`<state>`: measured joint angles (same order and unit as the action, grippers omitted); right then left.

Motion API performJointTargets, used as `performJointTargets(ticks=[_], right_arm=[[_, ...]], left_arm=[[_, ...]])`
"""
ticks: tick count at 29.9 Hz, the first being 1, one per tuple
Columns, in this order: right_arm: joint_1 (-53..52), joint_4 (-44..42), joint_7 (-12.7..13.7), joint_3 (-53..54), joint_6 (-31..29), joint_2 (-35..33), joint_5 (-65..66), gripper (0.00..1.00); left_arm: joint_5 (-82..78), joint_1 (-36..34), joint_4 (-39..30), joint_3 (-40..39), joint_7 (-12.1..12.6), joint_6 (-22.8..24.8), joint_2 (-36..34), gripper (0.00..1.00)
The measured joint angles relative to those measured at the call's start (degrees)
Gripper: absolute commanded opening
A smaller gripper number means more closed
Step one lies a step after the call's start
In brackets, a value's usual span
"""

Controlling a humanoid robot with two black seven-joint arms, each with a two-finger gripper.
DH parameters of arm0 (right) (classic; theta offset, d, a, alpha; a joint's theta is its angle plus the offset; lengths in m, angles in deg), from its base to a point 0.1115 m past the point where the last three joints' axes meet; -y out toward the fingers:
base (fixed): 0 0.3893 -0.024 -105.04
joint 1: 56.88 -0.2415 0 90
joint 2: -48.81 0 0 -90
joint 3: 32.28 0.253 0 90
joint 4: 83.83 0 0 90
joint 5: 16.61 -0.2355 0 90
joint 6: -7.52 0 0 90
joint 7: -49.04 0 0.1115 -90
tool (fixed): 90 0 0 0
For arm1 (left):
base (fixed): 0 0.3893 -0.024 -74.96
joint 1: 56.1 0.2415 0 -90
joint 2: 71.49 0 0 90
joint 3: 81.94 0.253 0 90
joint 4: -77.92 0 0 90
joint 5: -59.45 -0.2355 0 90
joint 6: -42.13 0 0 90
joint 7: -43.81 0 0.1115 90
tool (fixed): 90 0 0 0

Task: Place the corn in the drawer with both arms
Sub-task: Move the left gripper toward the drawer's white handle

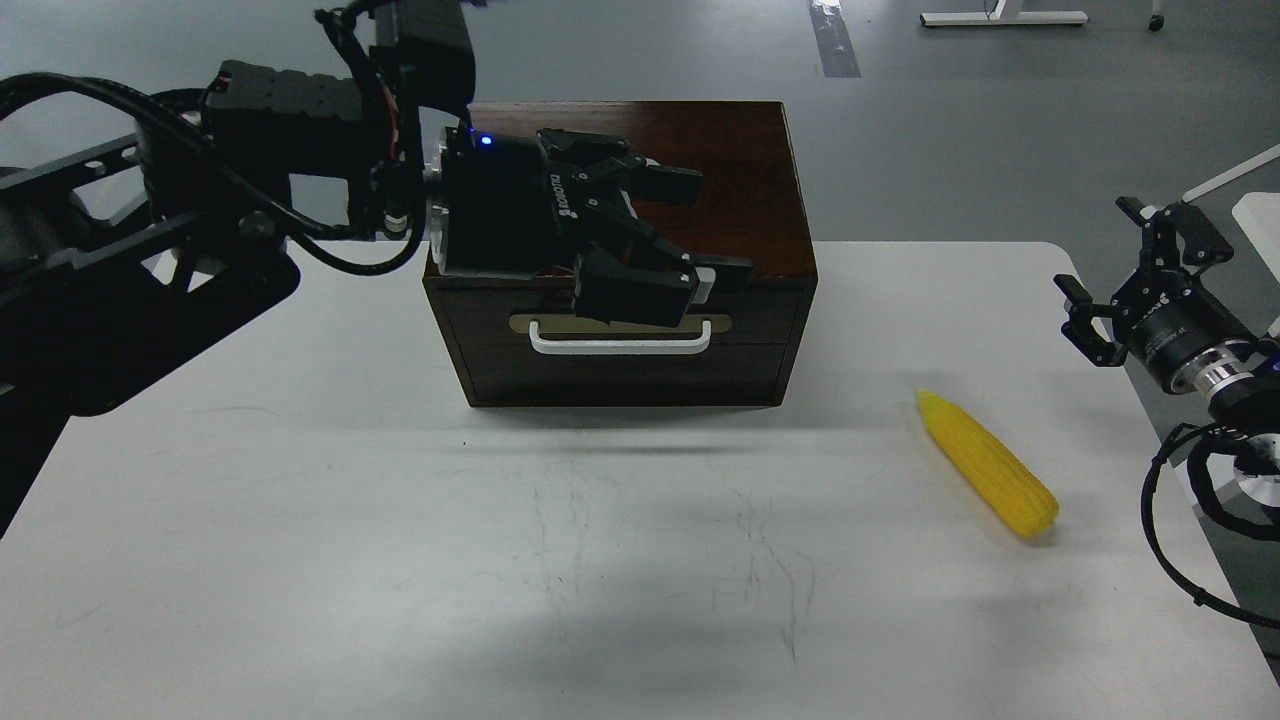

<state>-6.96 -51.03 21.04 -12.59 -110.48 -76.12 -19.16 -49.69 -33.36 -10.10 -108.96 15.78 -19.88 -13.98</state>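
Note:
The yellow corn [988, 462] lies on the white table [400, 560] at the right, pointed end toward the box. The dark brown box [740, 190] stands at the table's back middle. Its drawer [620, 365] is shut, and its white bar handle [620, 345] shows below my left gripper. My left gripper [700, 225] is open and empty, fingers pointing right, hanging in front of the box's top front edge just above the handle. My right gripper [1120, 270] is open and empty at the table's right edge, up and to the right of the corn.
My left arm [180, 220] reaches across the left rear of the table and hides the box's left part. Cables [1180, 520] hang by the right arm beyond the table's right edge. Grey floor lies behind the table.

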Motion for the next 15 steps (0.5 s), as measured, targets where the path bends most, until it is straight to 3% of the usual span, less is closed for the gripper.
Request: performJointTargets(ticks=[7, 15], right_arm=[[0.1, 0.0, 0.0, 0.0, 0.0, -0.1, 0.0, 1.0], [0.1, -0.1, 0.0, 0.0, 0.0, -0.1, 0.0, 1.0]], left_arm=[[-14.0, -6.2, 5.4, 14.5, 0.0, -0.7, 3.7, 0.98], [-15.9, -6.2, 8.8, 18.3, 0.0, -1.3, 6.5, 0.98]])
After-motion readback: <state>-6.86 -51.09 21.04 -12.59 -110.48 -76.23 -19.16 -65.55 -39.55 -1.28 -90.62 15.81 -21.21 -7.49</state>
